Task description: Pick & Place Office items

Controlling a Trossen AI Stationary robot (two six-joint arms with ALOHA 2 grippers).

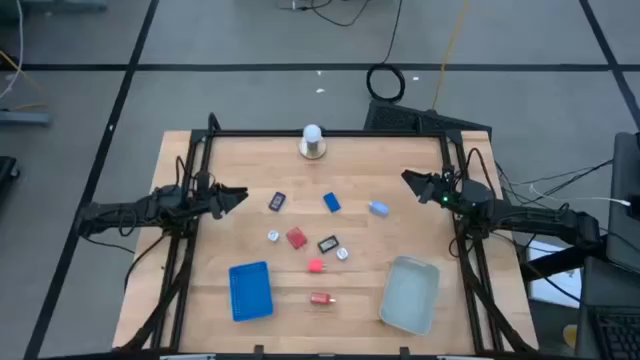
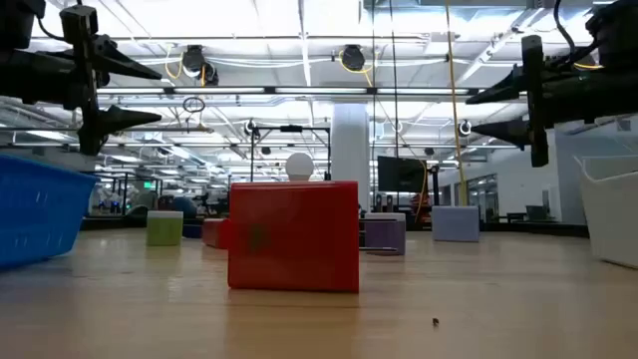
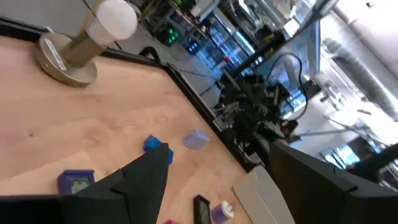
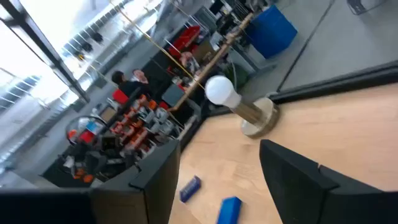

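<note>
The office items lie scattered mid-table: a black labelled rectangle, a blue block, a light-blue block, a red block, a second black rectangle, small silvery bits, a pink piece and a red piece. My left gripper hovers open above the table's left side, holding nothing. My right gripper hovers open above the right side, also holding nothing. In the low view both grippers, the left and the right, hang well above the wood.
A white ball on a round metal base stands at the far edge. A flat blue tray lies near the front left and a clear grey bin near the front right. Black frame rails run along both table sides.
</note>
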